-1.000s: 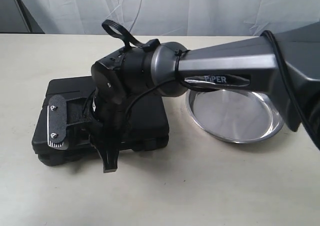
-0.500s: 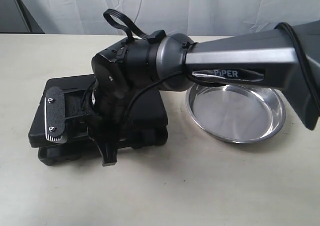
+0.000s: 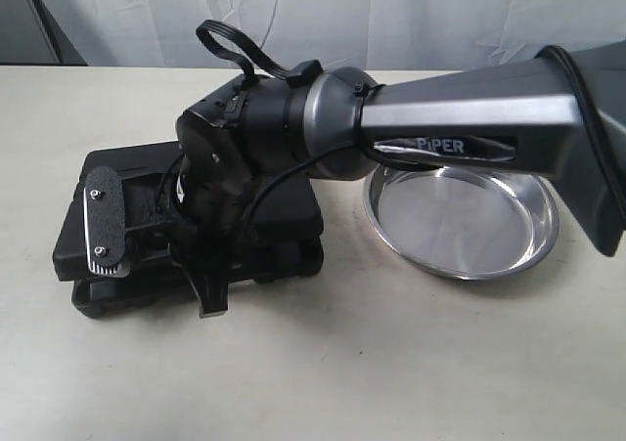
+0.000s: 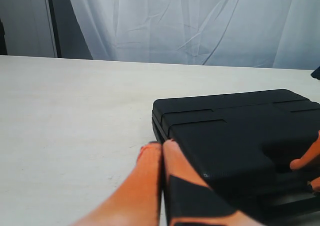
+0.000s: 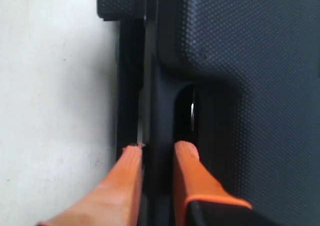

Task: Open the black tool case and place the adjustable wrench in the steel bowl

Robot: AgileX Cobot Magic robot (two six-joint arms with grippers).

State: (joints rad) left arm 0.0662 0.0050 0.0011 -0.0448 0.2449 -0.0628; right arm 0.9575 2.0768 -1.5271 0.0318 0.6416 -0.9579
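Note:
The black tool case point(image 3: 289, 216) lies left of centre on the table, its lid lifted a little off the base along the front edge. My right arm reaches across, and my right gripper point(image 5: 157, 151) is shut on the case's handle bar point(image 5: 160, 110), one finger in the handle slot. From outside, that right gripper point(image 3: 117, 270) sits at the middle of the case's front. My left gripper point(image 4: 162, 145) is shut and empty, its tips beside the case's corner point(image 4: 160, 116). The steel bowl point(image 3: 460, 231) stands empty to the right. The adjustable wrench is hidden inside the case.
The right arm's grey forearm point(image 3: 460, 118) spans above the bowl's far rim. A white curtain point(image 3: 391, 11) closes off the back of the table. Bare tabletop point(image 3: 391, 363) runs along the front.
The case lid has risen slightly and the gap between lid and base at the front has widened. The right wrist has lifted and shifted a little left with it.

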